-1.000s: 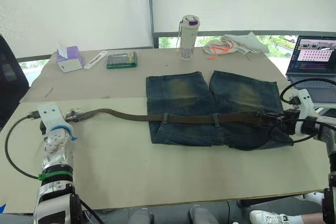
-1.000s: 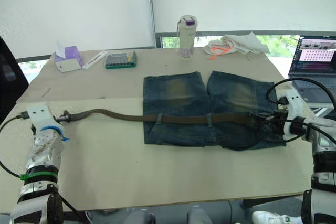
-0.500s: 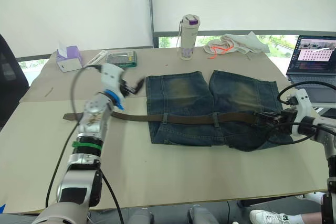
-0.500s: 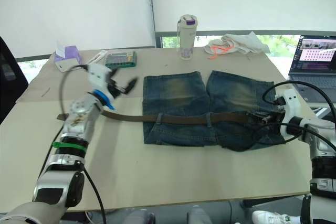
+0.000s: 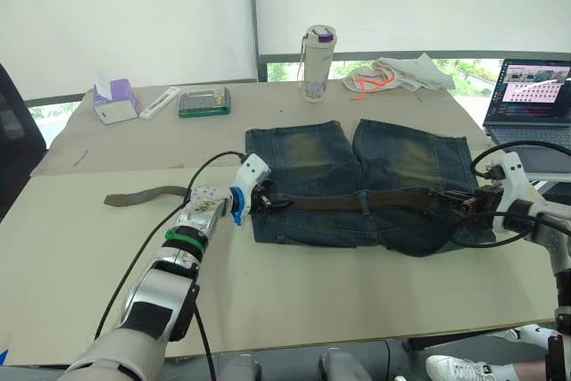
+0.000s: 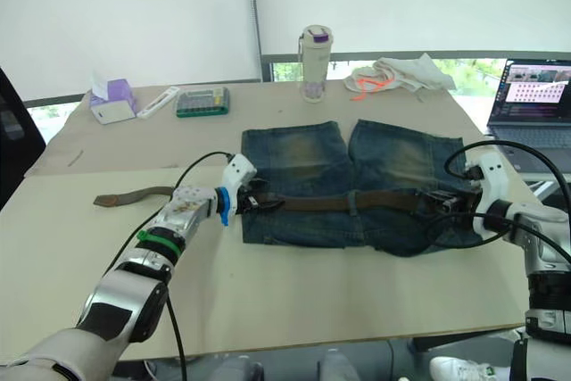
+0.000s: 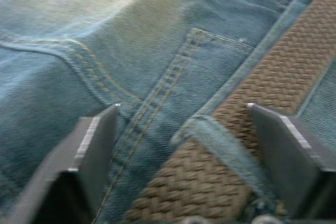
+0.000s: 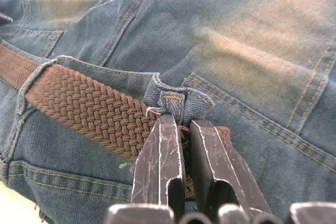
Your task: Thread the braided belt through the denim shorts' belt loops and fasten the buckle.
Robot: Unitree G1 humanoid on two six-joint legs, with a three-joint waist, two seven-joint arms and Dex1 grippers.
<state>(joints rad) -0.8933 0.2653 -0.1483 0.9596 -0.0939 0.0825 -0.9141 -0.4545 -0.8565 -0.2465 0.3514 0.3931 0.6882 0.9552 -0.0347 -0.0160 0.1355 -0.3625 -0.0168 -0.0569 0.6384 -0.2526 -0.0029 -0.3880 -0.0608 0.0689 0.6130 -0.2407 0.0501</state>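
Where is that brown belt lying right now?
The braided belt runs across the waistband of the denim shorts, between the left pincer and right pincer; its free tail lies on the table to the robot's left.

Bare table at 6 o'clock of the denim shorts gives open passage. At 12 o'clock, a bottle and crumpled cloth obstruct.

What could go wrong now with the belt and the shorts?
The right gripper pinches the dark brown braided belt beside a denim belt loop; pulling could bunch the dark blue denim shorts. The left gripper, open over another loop, might close on denim instead of belt. The free tail could drag.
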